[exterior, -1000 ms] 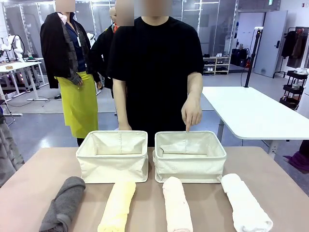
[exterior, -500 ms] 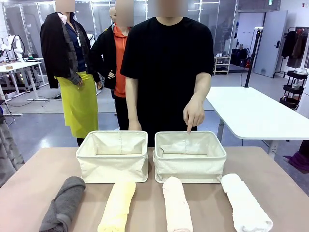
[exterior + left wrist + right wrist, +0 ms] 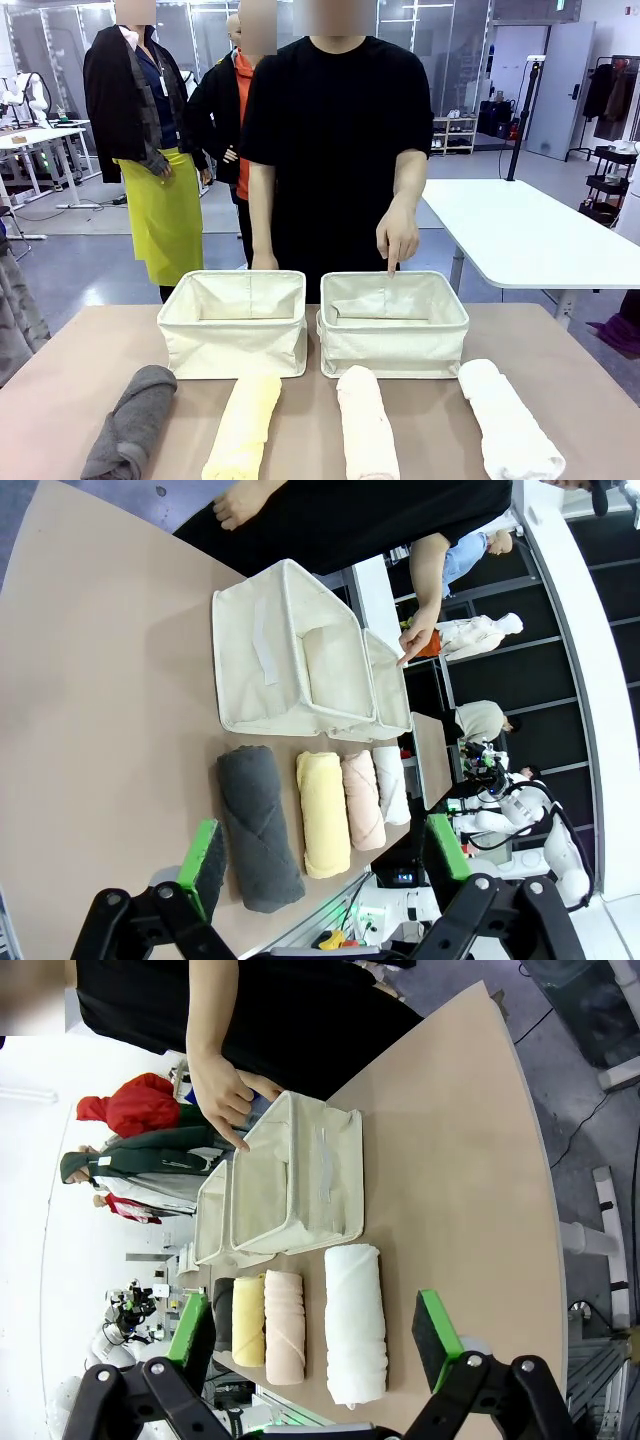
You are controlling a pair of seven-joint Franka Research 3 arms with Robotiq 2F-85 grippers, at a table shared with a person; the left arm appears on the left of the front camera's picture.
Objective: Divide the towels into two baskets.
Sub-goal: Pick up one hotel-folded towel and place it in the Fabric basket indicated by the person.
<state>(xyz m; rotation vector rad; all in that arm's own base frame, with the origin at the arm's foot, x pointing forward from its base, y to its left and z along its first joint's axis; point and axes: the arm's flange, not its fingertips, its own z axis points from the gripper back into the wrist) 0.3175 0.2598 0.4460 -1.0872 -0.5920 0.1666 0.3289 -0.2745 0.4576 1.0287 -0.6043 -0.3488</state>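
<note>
Lying parallel along near table [image 3: 100,340] edge: dark grey terry towel roll [image 3: 130,425], pale yellow roll [image 3: 243,425], pale peach roll [image 3: 367,422], white roll [image 3: 508,420], long axes toward left cream canvas basket [image 3: 232,348] and right basket [image 3: 393,350]. Left gripper [image 3: 322,858], jaws spread apart, nearest grey; right gripper [image 3: 315,1332], jaws spread apart, nearest white.

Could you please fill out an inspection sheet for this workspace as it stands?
Surface: brown tabletop, flat.
Job's things: dark grey terry towel roll, pale yellow roll, pale peach roll and white roll lie side by side near the robot; left cream canvas basket and right cream canvas basket stand behind them, no towel seen inside.
Clutter: nothing seen.
Grippers: robot's left hand open; robot's right hand open; both hold nothing.
Cables: nothing seen on the table.
Surroundings: person in black shirt at the far side, person's hand pointing at the right basket; white table beyond.
</note>
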